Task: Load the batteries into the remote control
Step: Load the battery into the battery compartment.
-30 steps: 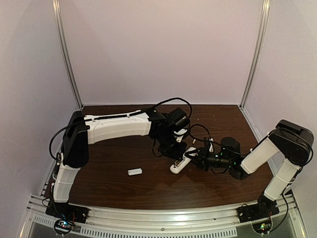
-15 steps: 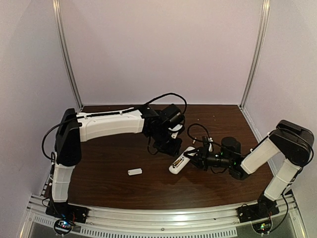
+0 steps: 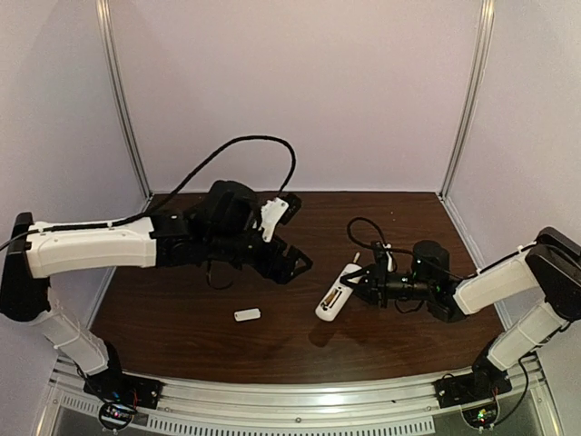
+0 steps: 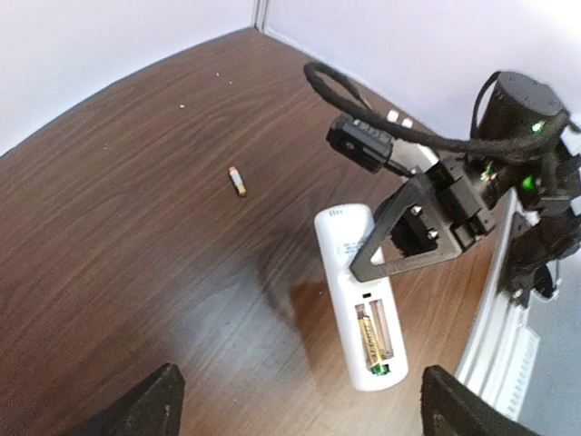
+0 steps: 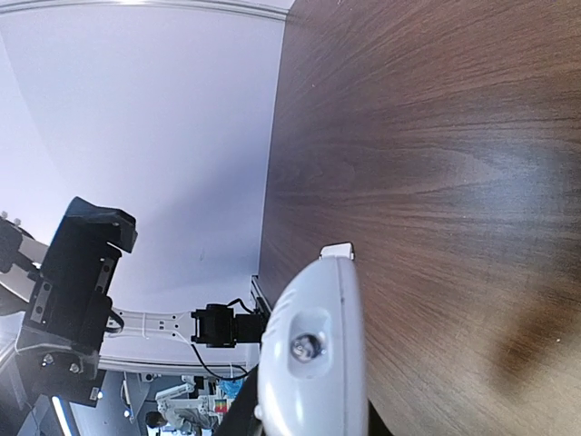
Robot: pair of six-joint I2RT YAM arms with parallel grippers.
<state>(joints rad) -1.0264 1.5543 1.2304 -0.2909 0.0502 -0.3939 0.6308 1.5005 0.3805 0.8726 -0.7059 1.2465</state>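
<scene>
Only from the left wrist and from above were one battery in the recess of the remote control and a second battery loose beyond it shown. The remote control was clamped in the right hand; the left hand had been opened wide, empty, and withdrawn leftward from it.

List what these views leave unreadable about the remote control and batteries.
- Left wrist view: the battery seated in the recess is too small to read polarity; the right gripper covers the middle of the remote control.
- Right wrist view: the remote control looms blurred, its recess out of sight.
- Top view: the battery in the recess is too small to read polarity.
</scene>
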